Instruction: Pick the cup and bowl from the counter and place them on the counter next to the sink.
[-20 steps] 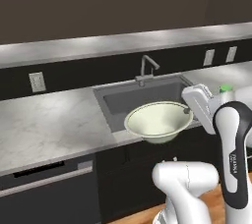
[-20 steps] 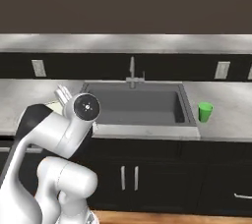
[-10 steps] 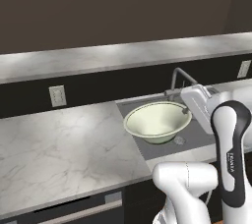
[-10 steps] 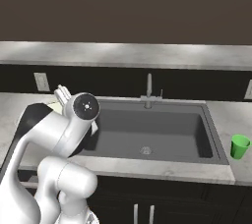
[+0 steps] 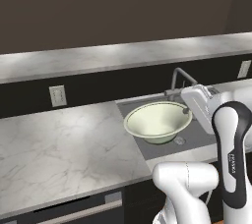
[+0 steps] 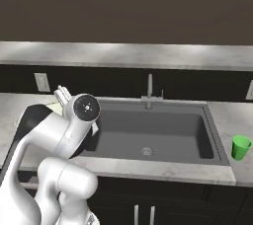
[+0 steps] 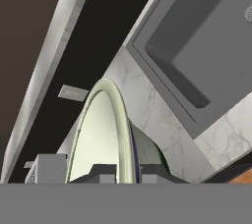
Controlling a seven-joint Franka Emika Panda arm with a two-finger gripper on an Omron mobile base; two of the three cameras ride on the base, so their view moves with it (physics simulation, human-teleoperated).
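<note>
My gripper [image 5: 186,111] is shut on the right rim of the bowl [image 5: 156,122], a wide pale cream bowl held upright in the air over the left edge of the sink [image 5: 201,135]. In the hand view the bowl [image 7: 101,137] stands edge-on, its thin rim pinched between the fingertips of the gripper [image 7: 126,174]. The cup [image 6: 241,147], a small green tumbler, stands on the counter [image 6: 240,129] to the right of the sink [image 6: 153,132], far from my hand.
A curved faucet [image 6: 149,91] rises behind the basin. Marbled counter [image 5: 59,142] stretches left of the sink, with a wall outlet [image 5: 58,95] above it. A dark backsplash runs along the back wall.
The whole scene has grown larger in both base views, so the base has driven closer to the counter. The bowl stays in the gripper, held the same way.
</note>
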